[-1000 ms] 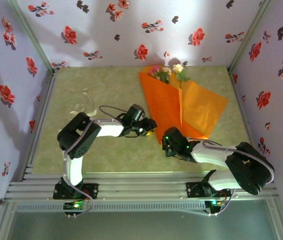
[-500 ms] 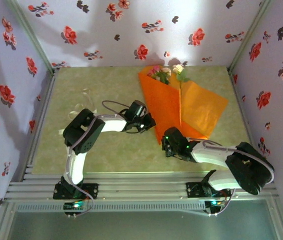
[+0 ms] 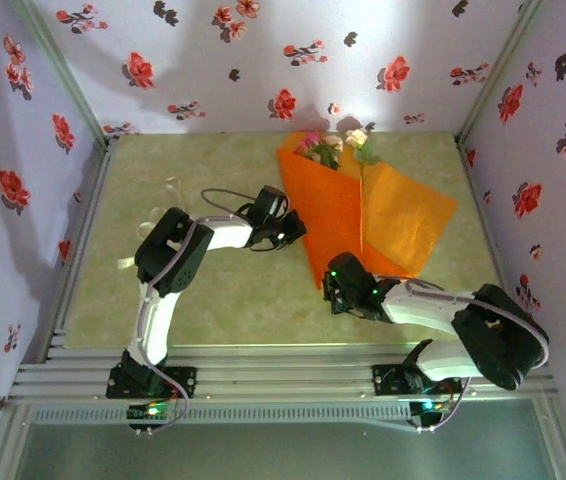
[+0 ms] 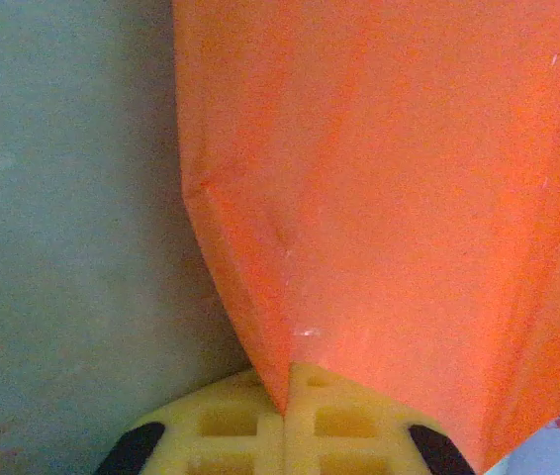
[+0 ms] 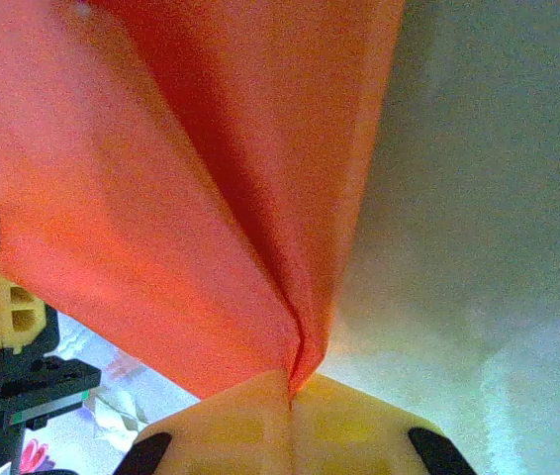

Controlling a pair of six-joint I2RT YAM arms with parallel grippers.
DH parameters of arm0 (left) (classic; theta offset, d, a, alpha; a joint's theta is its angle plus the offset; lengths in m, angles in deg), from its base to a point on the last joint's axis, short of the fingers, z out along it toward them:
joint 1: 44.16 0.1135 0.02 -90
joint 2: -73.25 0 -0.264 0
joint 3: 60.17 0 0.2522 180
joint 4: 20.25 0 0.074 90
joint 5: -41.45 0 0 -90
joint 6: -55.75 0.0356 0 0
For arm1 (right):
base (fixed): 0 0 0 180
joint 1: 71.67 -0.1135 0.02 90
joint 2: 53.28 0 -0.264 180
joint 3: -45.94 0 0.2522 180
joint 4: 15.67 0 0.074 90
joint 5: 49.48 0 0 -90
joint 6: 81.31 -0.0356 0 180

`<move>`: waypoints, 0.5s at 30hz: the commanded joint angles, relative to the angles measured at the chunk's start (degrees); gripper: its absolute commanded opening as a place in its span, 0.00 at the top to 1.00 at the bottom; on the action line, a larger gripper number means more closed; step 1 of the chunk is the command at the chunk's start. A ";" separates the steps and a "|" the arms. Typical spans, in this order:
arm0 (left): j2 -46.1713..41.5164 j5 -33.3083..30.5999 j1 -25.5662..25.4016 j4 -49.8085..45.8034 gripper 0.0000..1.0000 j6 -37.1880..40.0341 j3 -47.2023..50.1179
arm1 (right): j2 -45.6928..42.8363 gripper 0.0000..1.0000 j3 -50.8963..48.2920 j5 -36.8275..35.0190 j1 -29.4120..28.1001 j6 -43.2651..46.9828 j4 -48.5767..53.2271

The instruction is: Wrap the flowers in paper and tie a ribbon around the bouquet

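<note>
The orange paper [image 3: 403, 215] lies folded over the flowers [image 3: 333, 145], whose pink and cream heads stick out at its far end. My left gripper [image 3: 298, 232] is at the paper's left edge, and in the left wrist view its yellow fingers [image 4: 339, 426] are shut on a fold of the paper [image 4: 389, 198]. My right gripper [image 3: 331, 287] is shut on the paper's near tip [image 5: 211, 178], pinched between its fingers [image 5: 240, 426]. The pale ribbon [image 3: 170, 190] lies on the table, left of the left arm and partly behind it.
The green table [image 3: 223, 300] is walled at the back and both sides by flower-print wallpaper [image 3: 263, 60]. An aluminium rail [image 3: 283, 380] runs along the near edge by the arm bases. Bare tabletop lies between the arms and at the far left.
My left gripper has closed on the paper's left edge and shifted slightly farther from the bases. The right gripper holds the near tip as before.
</note>
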 commanded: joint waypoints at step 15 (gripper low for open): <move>7.36 -3.70 5.76 2.14 1.00 -1.43 -10.13 | 1.86 1.00 1.02 4.53 1.72 -6.58 4.29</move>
